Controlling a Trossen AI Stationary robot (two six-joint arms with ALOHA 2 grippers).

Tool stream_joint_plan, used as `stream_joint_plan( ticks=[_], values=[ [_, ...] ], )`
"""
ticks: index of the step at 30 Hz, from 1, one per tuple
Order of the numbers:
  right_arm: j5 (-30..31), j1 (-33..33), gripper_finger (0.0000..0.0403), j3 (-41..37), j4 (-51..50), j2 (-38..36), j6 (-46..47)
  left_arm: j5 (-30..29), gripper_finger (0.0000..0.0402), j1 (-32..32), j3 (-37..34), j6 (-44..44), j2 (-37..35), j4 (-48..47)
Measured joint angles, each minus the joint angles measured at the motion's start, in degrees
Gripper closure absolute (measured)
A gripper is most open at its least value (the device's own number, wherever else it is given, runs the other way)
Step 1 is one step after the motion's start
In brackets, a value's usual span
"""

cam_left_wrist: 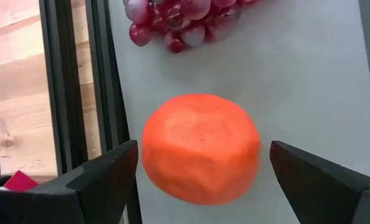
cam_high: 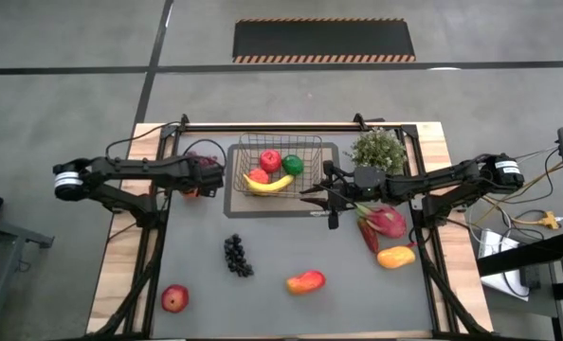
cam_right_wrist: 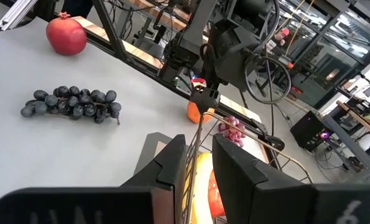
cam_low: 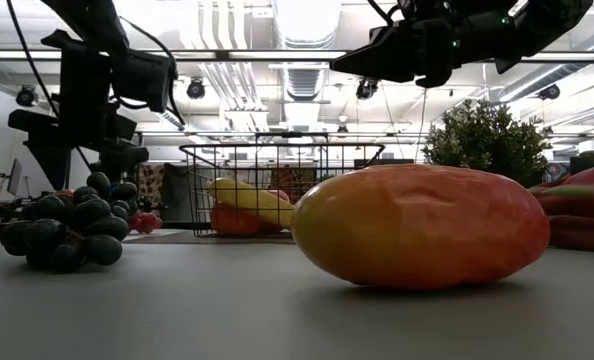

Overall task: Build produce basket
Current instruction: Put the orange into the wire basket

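The wire basket (cam_high: 277, 166) stands on the grey tray (cam_high: 239, 204) at the far middle of the table. It holds a banana (cam_high: 269, 184), red apples (cam_high: 270, 160) and a green pepper (cam_high: 293, 164). My right gripper (cam_right_wrist: 199, 149) is nearly shut above the basket's rim at its near right corner (cam_high: 317, 192). My left gripper (cam_left_wrist: 203, 155) is open and tipped down over an orange (cam_left_wrist: 200, 149) left of the basket. Its fingers stand on either side of the orange without touching it. Red grapes (cam_left_wrist: 179, 18) lie just beyond the orange. My right gripper is clear of the basket's top rim wire (cam_right_wrist: 201, 127), with nothing between its two fingers. The fingers come in level from the table's right. The basket stays upright with its bottom on the tray.
Dark grapes (cam_high: 237, 256), a mango (cam_high: 305, 281) and a red fruit (cam_high: 174, 298) lie on the near half of the table. A dragon fruit (cam_high: 384, 223) and a second mango (cam_high: 396, 256) lie under the right arm. A leafy plant (cam_high: 378, 150) stands right of the basket.
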Motion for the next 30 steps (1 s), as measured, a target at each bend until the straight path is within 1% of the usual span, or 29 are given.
stream_joint_plan(
  ticks=[26, 30],
  values=[
    [0.00, 0.00, 0.0335, 0.02, -0.97, 0.00, 0.80, -0.26, 0.0057, 0.00, -0.24, -0.30, 7.46, 1.79],
    [0.00, 0.00, 0.0335, 0.02, -1.12, -0.02, 0.81, -0.24, 0.0070, 0.00, -0.24, -0.33, 7.47, 1.91]
  ],
)
